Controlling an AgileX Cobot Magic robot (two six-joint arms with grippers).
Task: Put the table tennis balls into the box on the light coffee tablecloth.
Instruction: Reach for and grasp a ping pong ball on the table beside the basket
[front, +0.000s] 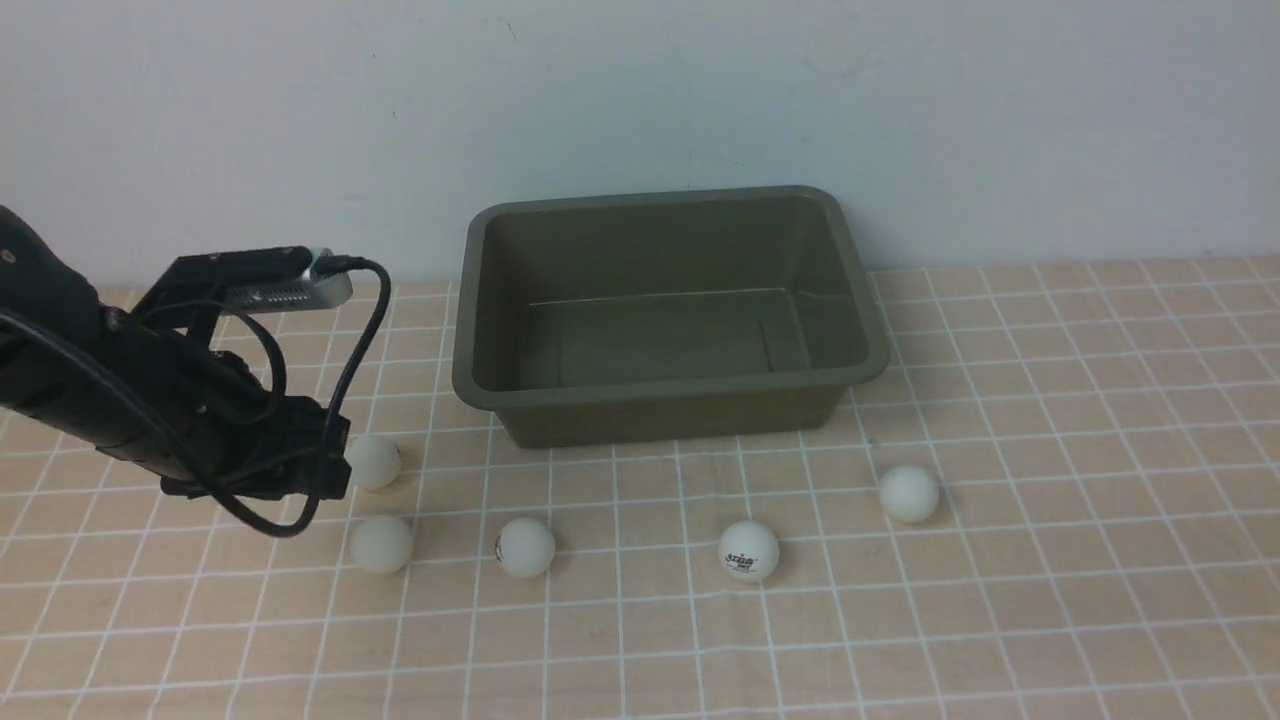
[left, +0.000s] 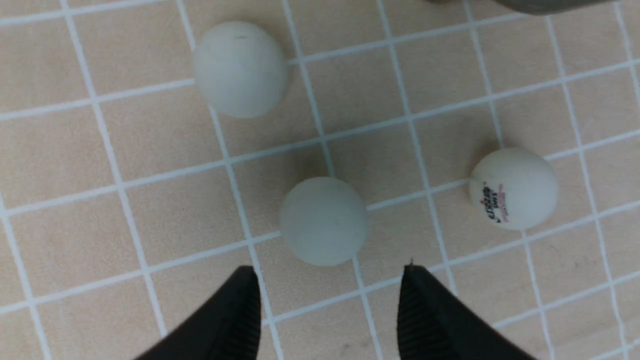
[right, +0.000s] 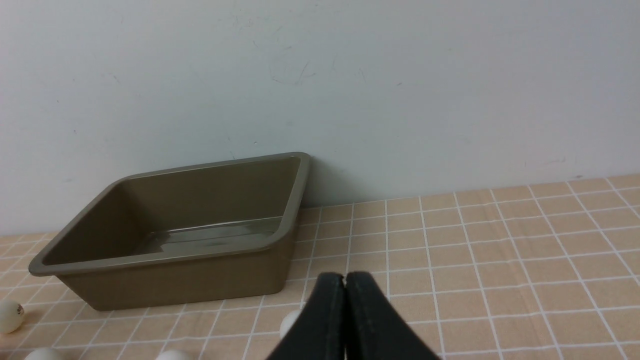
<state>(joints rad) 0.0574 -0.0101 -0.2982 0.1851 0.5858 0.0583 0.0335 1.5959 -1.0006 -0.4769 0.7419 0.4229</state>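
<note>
Several white table tennis balls lie on the light coffee tablecloth (front: 1050, 600) in front of the olive-green box (front: 480, 380), which holds nothing. My left gripper (front: 336, 468) hovers at the left by two plain balls (front: 373, 462) (front: 381, 543). Its fingers (left: 240, 305) stand open around nothing, and one plain ball (left: 324, 221) sits just ahead of the tips of the left gripper (left: 330, 276). Another plain ball (left: 241, 69) and a logo ball (left: 514, 188) lie farther off. My right gripper (right: 345, 279) is shut on nothing, away from the box (right: 175, 280); it is out of the front view.
A pale wall stands right behind the box. More balls lie to the right on the cloth: a logo ball (front: 525, 547), a printed ball (front: 748, 550) and a plain ball (front: 909, 493). The left arm's cable (front: 365, 330) loops above the cloth.
</note>
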